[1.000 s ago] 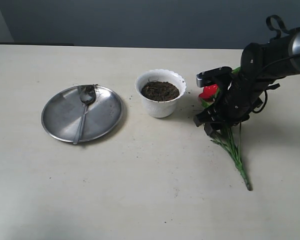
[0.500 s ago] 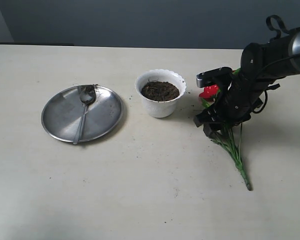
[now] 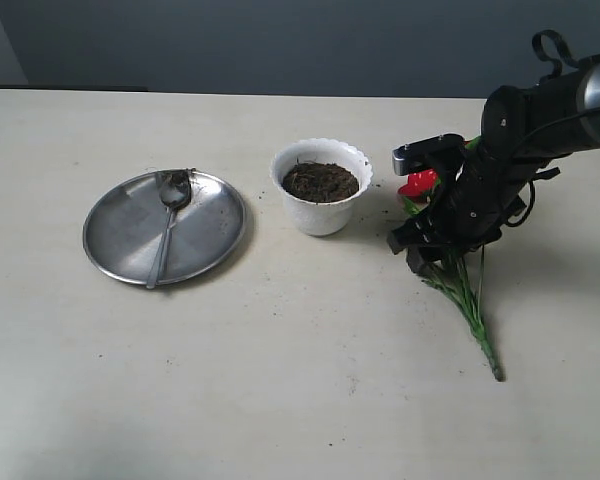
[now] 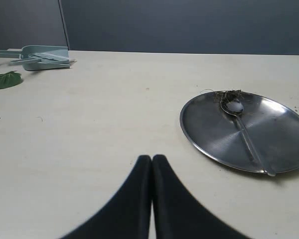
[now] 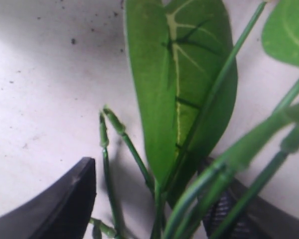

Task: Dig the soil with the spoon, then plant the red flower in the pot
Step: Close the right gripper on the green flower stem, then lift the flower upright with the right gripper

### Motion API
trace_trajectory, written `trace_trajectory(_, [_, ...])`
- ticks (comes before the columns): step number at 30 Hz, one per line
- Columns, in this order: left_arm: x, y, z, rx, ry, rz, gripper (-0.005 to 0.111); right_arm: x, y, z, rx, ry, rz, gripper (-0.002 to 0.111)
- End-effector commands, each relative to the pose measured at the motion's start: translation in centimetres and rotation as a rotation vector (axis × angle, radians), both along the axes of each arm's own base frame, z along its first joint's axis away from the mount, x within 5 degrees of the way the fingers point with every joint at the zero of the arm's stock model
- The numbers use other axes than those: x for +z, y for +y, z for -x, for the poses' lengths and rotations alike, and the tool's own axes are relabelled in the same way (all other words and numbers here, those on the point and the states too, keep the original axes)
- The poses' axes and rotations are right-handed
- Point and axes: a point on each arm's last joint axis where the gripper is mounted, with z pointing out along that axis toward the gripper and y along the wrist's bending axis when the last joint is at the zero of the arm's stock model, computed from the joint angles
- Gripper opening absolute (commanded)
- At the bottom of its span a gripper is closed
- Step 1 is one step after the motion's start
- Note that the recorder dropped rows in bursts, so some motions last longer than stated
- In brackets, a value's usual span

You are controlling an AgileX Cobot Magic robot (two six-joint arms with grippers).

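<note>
Red flower (image 3: 467, 297) lies flat at frame right, beside the pot (image 3: 320, 215). Step in hand: pick-up. Right gripper (image 3: 396, 199) straddles the stems, jaws spread, nothing pinched. Next: close, lift, stand stem in soil (image 3: 320, 182)

Slim silver spoon (image 3: 167, 225) lies on round steel plate (image 3: 120, 240); white scalloped pot (image 3: 321, 215) holds dark soil (image 3: 320, 182); black right gripper (image 3: 412, 200) straddles the red, green-stemmed flower (image 3: 460, 288) lying beside the pot
</note>
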Motion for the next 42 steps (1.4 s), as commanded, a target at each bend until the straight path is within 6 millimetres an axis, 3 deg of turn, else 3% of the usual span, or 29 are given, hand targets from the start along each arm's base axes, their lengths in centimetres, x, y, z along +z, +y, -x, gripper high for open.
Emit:
trace_trajectory(1, [-0.1, 0.0, 0.0, -0.005, -0.008, 0.006, 0.000, 0.2, -0.1, 0.1, -0.003, -0.005, -0.003, 0.057])
trace_trajectory(23, [-0.1, 0.0, 0.0, -0.005, -0.008, 0.006, 0.000, -1.6, -0.2, 0.1, -0.003, 0.040, 0.017, 0.056])
trace_trajectory(28, [-0.1, 0.0, 0.0, -0.005, -0.008, 0.006, 0.000, -1.6, -0.2, 0.1, -0.004, 0.038, 0.016, 0.036])
trace_trajectory(35, [-0.1, 0.0, 0.0, -0.005, -0.008, 0.006, 0.000, -1.6, -0.2, 0.1, -0.013, 0.043, 0.015, 0.030])
trace_trajectory(40, [-0.1, 0.0, 0.0, -0.005, -0.008, 0.006, 0.000, -1.7, -0.1, 0.3, -0.022, 0.061, 0.009, -0.001])
trace_trajectory(42, [-0.1, 0.0, 0.0, -0.005, -0.008, 0.006, 0.000, -1.7, -0.1, 0.3, -0.023, 0.063, 0.009, 0.000])
